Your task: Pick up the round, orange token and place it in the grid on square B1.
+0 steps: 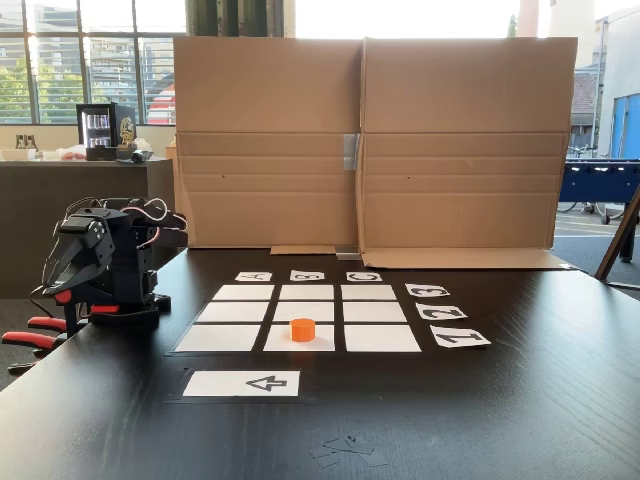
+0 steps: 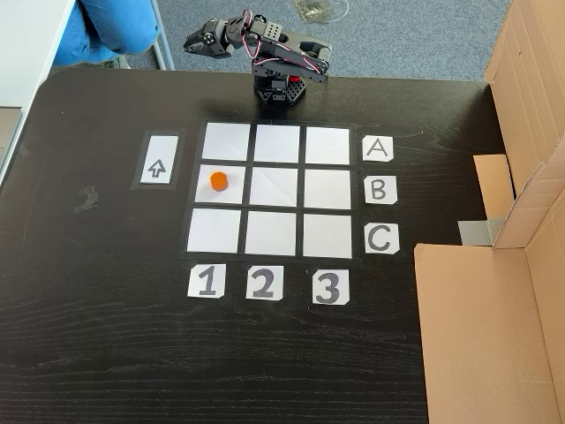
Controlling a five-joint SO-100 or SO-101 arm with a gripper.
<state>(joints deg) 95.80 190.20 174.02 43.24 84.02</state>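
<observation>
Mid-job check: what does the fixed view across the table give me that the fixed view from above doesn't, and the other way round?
Across the table, a fixed view gives the token's height, the cardboard wall face-on, windows behind it and red clamps by the arm. From above, a fixed view gives the cards upright: the token sits in the cell in line with B and 1; carpet lies beyond. Both show the token in the grid, the arrow strip and the folded arm; the tool is shut on nothing.

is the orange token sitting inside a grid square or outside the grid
Inside. The token rests upright within the white cell lined up with the B card and the 1 card, clear of the black gaps.
</observation>
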